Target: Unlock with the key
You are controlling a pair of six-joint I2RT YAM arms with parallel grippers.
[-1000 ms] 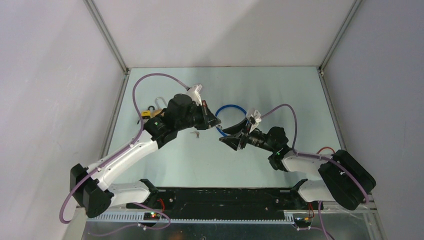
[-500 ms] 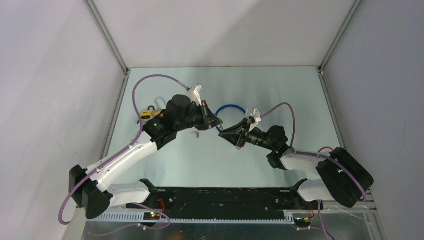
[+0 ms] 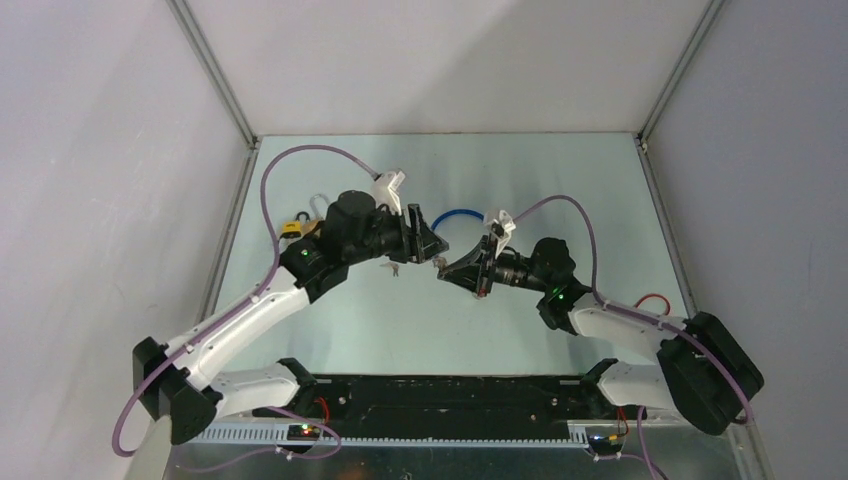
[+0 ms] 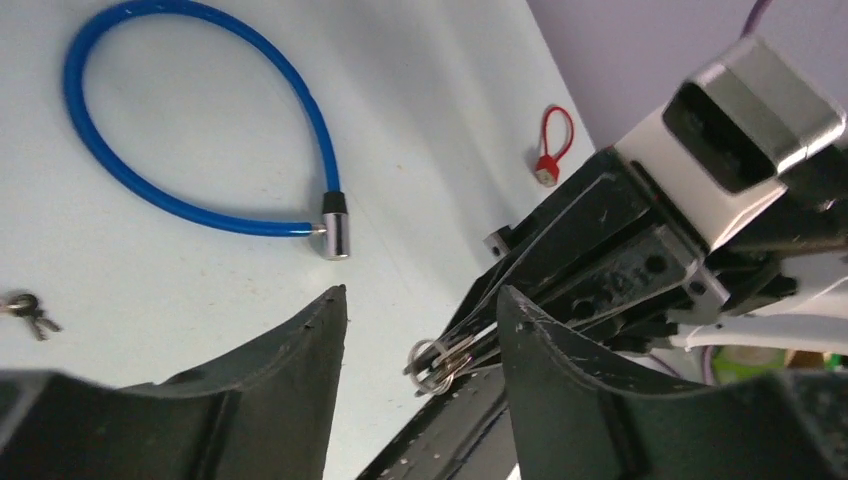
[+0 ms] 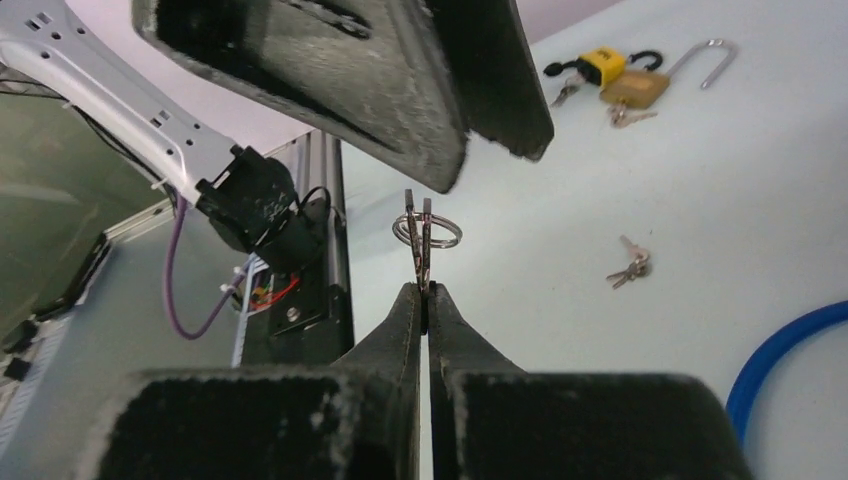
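Right claw [image 5: 427, 292] pressed together, pinching small silver keys on a wire ring [image 5: 424, 230] above the pale blue desk [image 5: 760, 180]. Left claw [image 4: 420, 320] spread, fingers either side of the ring. Brass padlock [image 5: 640, 86] lies well apart.

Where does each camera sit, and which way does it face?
Top external: overhead behind the robot, facing down on the pale table; left arm and right arm show.
Left wrist: on the left arm, facing past the open left gripper at the blue cable lock.
Right wrist: along the right gripper, shut on the silver ringed keys.
Shared: both wrist views show those keys.
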